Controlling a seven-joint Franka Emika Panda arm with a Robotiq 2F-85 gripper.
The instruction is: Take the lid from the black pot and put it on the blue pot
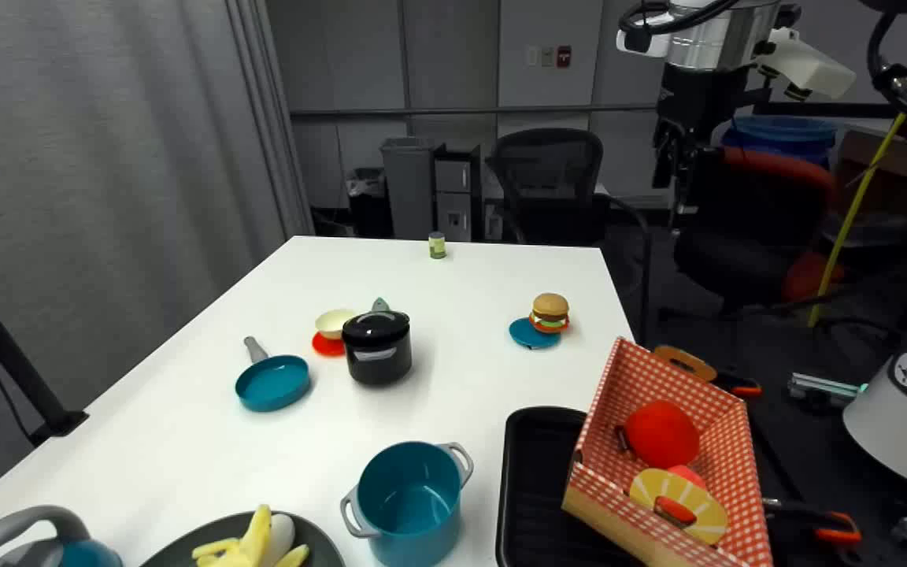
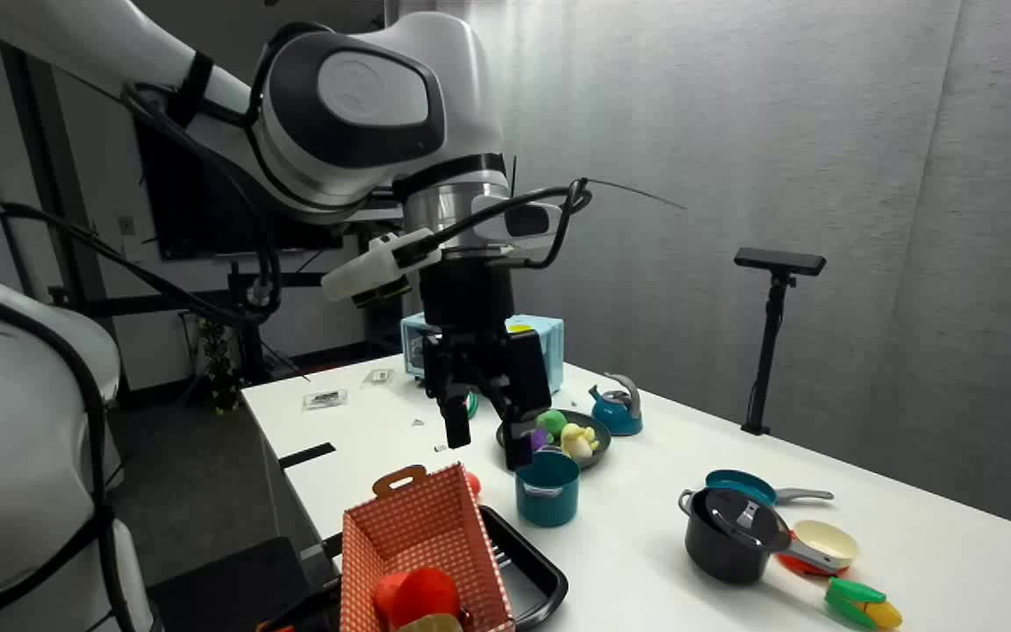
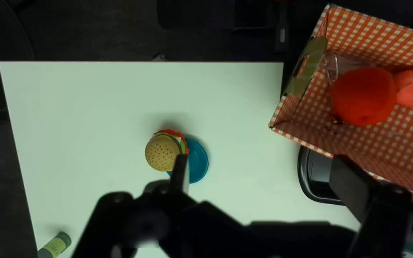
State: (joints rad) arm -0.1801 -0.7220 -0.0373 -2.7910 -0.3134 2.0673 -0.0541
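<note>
One rim, partly blocked: in an exterior view a fingertip of the gripper (image 2: 489, 443) covers a bit of the edge of the blue pot (image 2: 549, 506).
Lid (image 2: 735, 516): there it is, on the black pot (image 2: 716, 557), well apart from the blue pot; whether it sits square, I can't tell.
Kettle (image 1: 79, 545): chopped by the edge of an exterior view, with the dark dish (image 1: 323, 547) between it and the blue pot.
Fingers: spread wide, plain to see in the wrist view, and up in the air, higher than the blue pot.
Burger (image 3: 161, 152): overlapping a teal plate (image 3: 199, 163), well apart from the blue pot, and in the wrist view a finger screens part of that plate.
Black tray (image 1: 536, 480): just beside the blue pot, and here's the checked box (image 1: 737, 472) hiding part of it.
Frying pan (image 1: 272, 383): teal, grey-handled, well apart from the blue pot.
Checked box: a big red round piece (image 3: 362, 95) in there, a pinkish piece (image 3: 412, 87) right beside it.
Dark dish: just beside the blue pot, loaded with a pale yellow piece (image 2: 579, 441), a green piece (image 2: 551, 423), a purple piece (image 2: 536, 440).
Cream bowl (image 1: 335, 323): on a red plate (image 1: 327, 345), past the black pot from the blue pot.
</note>
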